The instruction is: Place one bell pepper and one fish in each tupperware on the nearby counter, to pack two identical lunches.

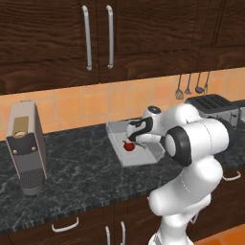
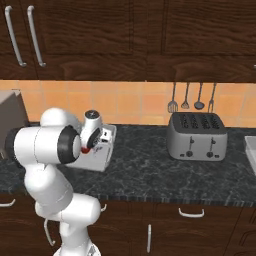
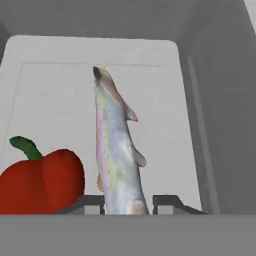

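A light-grey tupperware (image 1: pixel 139 160) (image 2: pixel 102 162) (image 3: pixel 55 100) sits on the black speckled counter (image 1: pixel 81 172) (image 2: pixel 150 175), near the back wall. Inside it rests a red bell pepper (image 1: pixel 128 146) (image 2: pixel 86 149) (image 3: pixel 42 182) with a green stem. Next to the pepper, a silvery fish (image 3: pixel 117 145) points head-first toward the tub's far wall. My gripper (image 1: pixel 131 139) (image 2: pixel 92 145) (image 3: pixel 128 202) hangs low over the tub with the fish's body between its fingertips (image 3: pixel 167 202). A thin gap shows beside the body, so the jaws stand slightly open.
A grey coffee machine (image 1: pixel 26 146) stands at the counter's left. To the right of the tub stands a grey slotted toaster (image 2: pixel 196 136) (image 1: pixel 210 105), with utensils (image 2: pixel 192 97) hanging above it. The edge of another light-grey tub (image 2: pixel 251 150) shows at the far right.
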Controlling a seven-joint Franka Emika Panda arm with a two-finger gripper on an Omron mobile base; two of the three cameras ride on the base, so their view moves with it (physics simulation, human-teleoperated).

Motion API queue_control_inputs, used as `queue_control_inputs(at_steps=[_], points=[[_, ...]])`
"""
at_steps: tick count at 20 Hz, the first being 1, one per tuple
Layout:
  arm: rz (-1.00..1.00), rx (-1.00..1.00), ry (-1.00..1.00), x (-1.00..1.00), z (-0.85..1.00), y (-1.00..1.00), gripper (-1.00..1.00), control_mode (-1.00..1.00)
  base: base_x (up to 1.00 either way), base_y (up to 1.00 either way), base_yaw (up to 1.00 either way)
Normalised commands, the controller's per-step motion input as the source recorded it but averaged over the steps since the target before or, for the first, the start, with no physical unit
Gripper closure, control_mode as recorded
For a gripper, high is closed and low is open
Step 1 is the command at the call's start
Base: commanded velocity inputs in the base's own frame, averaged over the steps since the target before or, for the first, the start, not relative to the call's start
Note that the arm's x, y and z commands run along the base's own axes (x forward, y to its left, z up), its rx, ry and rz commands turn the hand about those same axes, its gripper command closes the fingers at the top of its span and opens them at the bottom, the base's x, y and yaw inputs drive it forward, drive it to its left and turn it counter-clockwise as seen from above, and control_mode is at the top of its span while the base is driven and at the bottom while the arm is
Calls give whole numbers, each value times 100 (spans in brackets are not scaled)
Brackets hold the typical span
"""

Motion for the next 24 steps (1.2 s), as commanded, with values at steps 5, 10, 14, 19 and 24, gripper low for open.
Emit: queue_control_inputs(at_steps=[5, 10, 14, 19, 24], points=[[0, -2, -4, 11, -6, 21, -100, -100, 0, 0, 0], [-8, 0, -19, -69, 59, 2, -100, -100, 0, 0, 0], [-13, 4, -24, -100, 44, -56, -100, -100, 0, 0, 0], [-9, 15, -23, -100, 70, -89, -100, -100, 0, 0, 0], [-9, 17, -17, -100, 78, -98, -100, -100, 0, 0, 0]])
